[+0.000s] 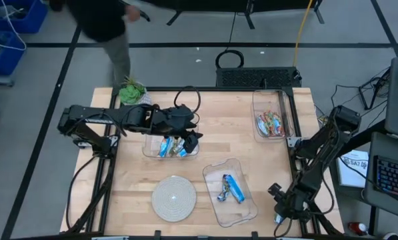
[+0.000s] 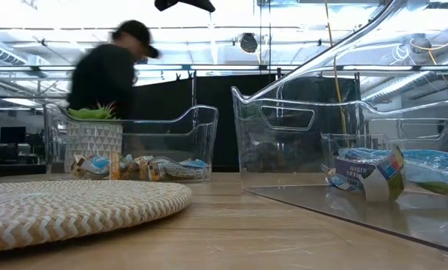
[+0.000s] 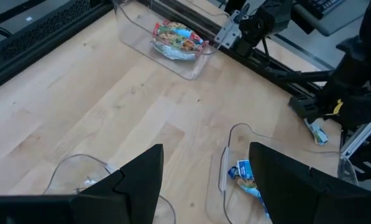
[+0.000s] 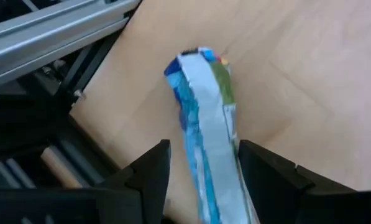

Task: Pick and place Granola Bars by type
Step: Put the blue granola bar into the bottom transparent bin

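Wooden table (image 1: 212,143) carries three clear bins (image 1: 231,192), a woven mat (image 1: 174,198) and a plant (image 1: 132,92); a person (image 1: 105,27) passes beyond the far edge. Left gripper (image 1: 193,141), fingers apart, hangs over the middle bin's granola bars (image 1: 172,147) (blue mostly). Right gripper (image 4: 201,186), at the near right corner, reaches for a blue bar (image 4: 204,130).

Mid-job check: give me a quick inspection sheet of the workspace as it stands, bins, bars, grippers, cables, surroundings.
Surface: light wooden table, three clear plastic bins.
Job's things: blue bars in near bin; mixed bars in middle bin; multicoloured bars in far-right bin.
Clutter: round woven mat, potted green plant.
Grippers: left gripper open, empty, above middle bin; right gripper reaches for a blue-wrapped bar at table's right edge.
Cables: black loop on floor.
Surroundings: person behind table.
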